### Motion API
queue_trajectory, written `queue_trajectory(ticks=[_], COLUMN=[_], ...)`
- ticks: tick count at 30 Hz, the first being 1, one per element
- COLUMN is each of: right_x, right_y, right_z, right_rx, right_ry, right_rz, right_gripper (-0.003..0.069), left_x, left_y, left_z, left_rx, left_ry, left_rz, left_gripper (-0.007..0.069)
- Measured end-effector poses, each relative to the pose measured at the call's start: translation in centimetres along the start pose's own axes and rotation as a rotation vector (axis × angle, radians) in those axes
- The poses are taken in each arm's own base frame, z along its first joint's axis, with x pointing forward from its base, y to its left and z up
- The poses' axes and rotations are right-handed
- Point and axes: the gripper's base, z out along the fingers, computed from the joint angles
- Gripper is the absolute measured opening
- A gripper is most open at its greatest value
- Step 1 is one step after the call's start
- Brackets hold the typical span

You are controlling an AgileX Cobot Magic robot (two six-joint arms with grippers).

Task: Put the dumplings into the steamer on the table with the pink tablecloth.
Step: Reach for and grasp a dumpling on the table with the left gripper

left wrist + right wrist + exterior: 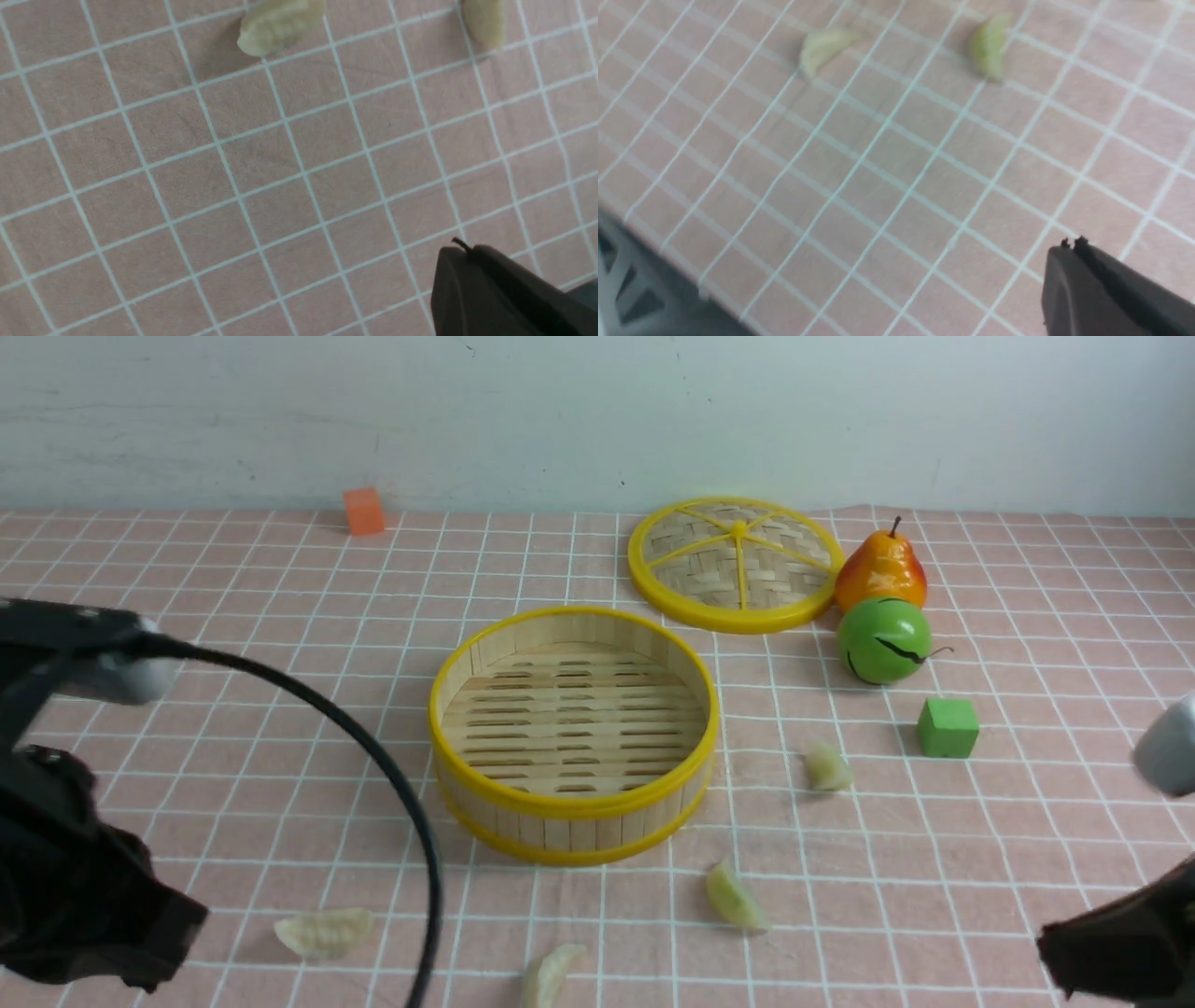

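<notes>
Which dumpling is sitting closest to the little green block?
The pale crescent dumpling right of the round bamboo steamer, just left of the green cube; the other three lie nearer the robot.

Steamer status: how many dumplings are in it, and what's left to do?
Done: nothing, the steamer is empty. In hand: nothing either; left gripper and right gripper are both shut, bare. Left: all four dumplings lie on the pink tablecloth, each to be picked up.

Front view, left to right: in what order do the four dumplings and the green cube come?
Pale flat dumpling → dumpling at the bottom edge → greenish dumpling → dumpling nearest the cube → green cube.
</notes>
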Motion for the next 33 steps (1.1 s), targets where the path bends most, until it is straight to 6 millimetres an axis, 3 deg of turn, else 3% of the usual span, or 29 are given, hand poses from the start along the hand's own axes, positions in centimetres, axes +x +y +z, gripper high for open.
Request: queue_trajectory(ticks=[6,9,11,12,13,17,20,27,33], right_x=[0.2,0.2,0.2,0.2,0.1,0.0,0.0,0.1,0.1], right_y=[2.1,2.3,2.3,2.3,2.3,2.2,2.2,2.2,2.2], right_z=[1.0,1.0,1.0,1.0,1.0,1.0,1.1,1.0,1.0], right_rx=[-0.077,-0.082,-0.081,-0.081,-0.079,-0.075,-0.074,-0.076,-0.074], right_ry=[0.095,0.096,0.098,0.098,0.095,0.086,0.085,0.090,0.093], right_rz=[-0.175,-0.191,-0.193,-0.193,-0.195,-0.195,-0.195,-0.195,-0.197], right_gripper=[-0.0013,-0.0011,-0.0010,-0.0010,-0.0010,-0.0006,-0.0003,0.0000,0.0006], left_x=[-2.9,-3.9,-4.6,-4.6,-5.2,-6.4,-7.2,-7.3,-7.3], left_y=[0.1,0.7,0.9,0.9,1.1,1.4,1.6,2.5,3.0], left_z=[4.6,6.8,8.5,8.5,9.6,11.8,13.7,18.2,19.4], left_rx=[-0.077,-0.103,-0.099,-0.099,-0.095,-0.093,-0.092,-0.087,-0.109], left_ry=[0.175,0.210,0.221,0.216,0.212,0.161,0.142,0.238,0.274], left_rz=[0.232,0.271,0.297,0.302,0.351,0.551,0.683,0.774,0.775], left_gripper=[-0.0011,0.0039,0.0131,0.0131,0.0221,0.0398,0.0478,0.0491,0.0424])
